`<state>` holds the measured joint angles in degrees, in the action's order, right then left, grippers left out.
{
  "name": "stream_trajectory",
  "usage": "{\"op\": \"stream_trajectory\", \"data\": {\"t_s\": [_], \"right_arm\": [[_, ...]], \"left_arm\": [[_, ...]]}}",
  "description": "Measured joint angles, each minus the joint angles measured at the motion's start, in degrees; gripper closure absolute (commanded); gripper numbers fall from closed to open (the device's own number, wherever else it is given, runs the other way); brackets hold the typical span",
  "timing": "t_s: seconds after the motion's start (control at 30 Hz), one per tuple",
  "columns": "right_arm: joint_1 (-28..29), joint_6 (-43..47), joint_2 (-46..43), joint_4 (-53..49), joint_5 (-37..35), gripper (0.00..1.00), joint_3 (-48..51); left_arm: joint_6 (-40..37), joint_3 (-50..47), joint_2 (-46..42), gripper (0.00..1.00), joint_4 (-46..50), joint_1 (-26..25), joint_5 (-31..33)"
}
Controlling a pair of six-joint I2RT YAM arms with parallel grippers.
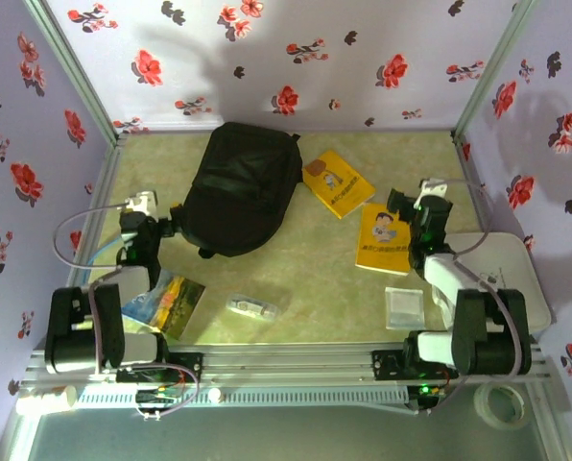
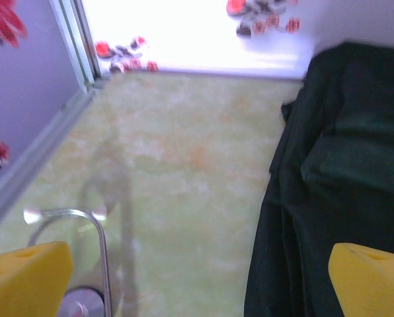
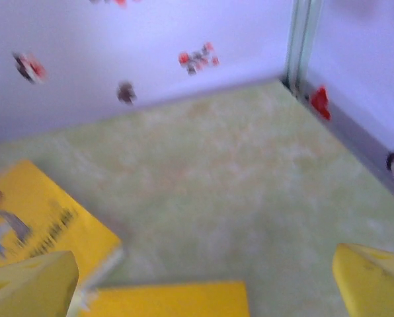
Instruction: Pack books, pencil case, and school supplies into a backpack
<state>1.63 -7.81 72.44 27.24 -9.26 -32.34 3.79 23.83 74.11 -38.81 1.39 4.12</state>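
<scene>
1. Layout, top view: the backpack (image 1: 243, 187) lies flat at upper centre. You cannot tell from here whether its zip is open
2. The upper yellow book (image 1: 337, 181) sits just right of the bag, and the lower yellow book (image 1: 382, 238) lies below it at centre right. The blue book (image 1: 171, 303) is at lower left, partly under the left arm. The pencil case (image 1: 252, 307) lies at lower centre, and the clear square box (image 1: 403, 307) at lower right
3. Judgement: nothing is packed yet and every item is out on the table (image 1: 305, 279). The step in hand looks like the first approach
4. The left gripper (image 1: 176, 219) has its jaws spread wide and holds nothing. It sits just beside the bag's left edge. In the left wrist view the black fabric runs down the right side of the frame, up to one yellow finger (image 2: 372, 281). Contact cannot be confirmed
5. The right gripper (image 1: 401, 202) is also spread wide and empty. In its wrist view the lower book's edge shows at bottom centre, between the fingers
6. To do it well, find the zip pull before you commit the left arm, since soft fabric will bunch under a blind pinch
7. Have the left arm hold the mouth open
8. Take thin books by an edge and slide them in flat
</scene>
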Motion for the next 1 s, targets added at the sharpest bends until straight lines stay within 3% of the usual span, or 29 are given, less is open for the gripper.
{"op": "stream_trajectory", "data": {"t_s": [0.27,0.5,0.77,1.0], "right_arm": [[7.8,-11.9,1.2,-20.6,3.0,0.01,-16.3],[17.4,-22.9,7.9,-27.7,10.7,0.01,-20.2],[28.1,-31.0,20.7,-27.8,18.7,0.16,-25.7],[30.9,-35.7,30.7,-25.0,23.3,0.30,-31.3]], "left_arm": [[8.3,15.1,-8.7,0.00,21.8,-3.7,0.7],[18.3,26.6,-7.8,0.00,38.7,-7.8,-2.9],[26.0,26.5,-2.8,0.04,43.8,-14.2,-9.8],[31.8,26.2,2.1,0.11,42.9,-19.0,-15.2]]}}
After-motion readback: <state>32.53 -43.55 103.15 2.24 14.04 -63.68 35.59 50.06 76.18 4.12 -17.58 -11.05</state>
